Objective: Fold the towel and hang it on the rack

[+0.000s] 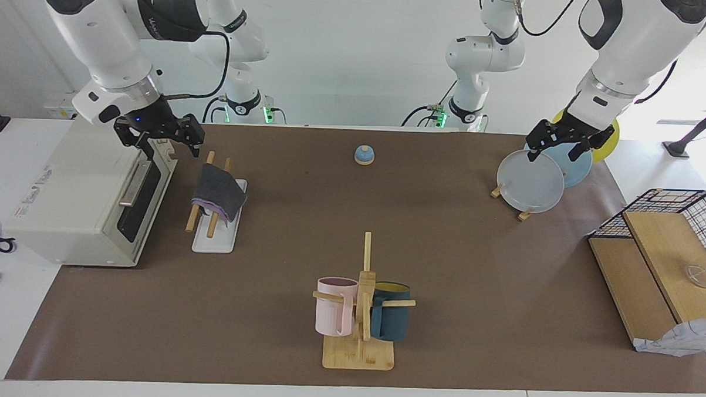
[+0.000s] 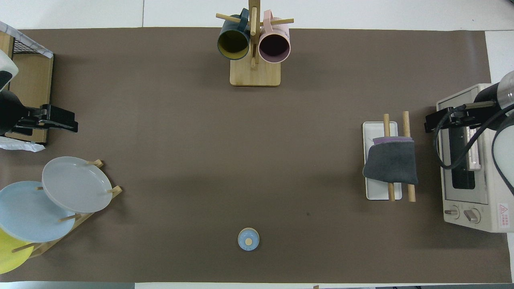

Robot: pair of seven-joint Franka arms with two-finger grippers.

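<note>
The towel (image 1: 218,191) is folded and draped over the two wooden rods of the rack (image 1: 215,239), dark grey face out, with a purple edge showing. The overhead view shows the towel (image 2: 391,162) across both rods above the rack's white base (image 2: 377,130). My right gripper (image 1: 172,151) is open and empty in the air between the rack and the toaster oven, clear of the towel; it also shows in the overhead view (image 2: 427,122). My left gripper (image 1: 554,157) is open and empty in the air near the plate stand at the left arm's end, seen in the overhead view (image 2: 75,121) too.
A white toaster oven (image 1: 88,201) stands beside the rack at the right arm's end. A bamboo mug stand (image 1: 359,351) with pink and teal mugs is farthest from the robots. A plate stand (image 1: 530,181), a blue bell (image 1: 364,155) and a wire-and-wood crate (image 1: 656,250) are also there.
</note>
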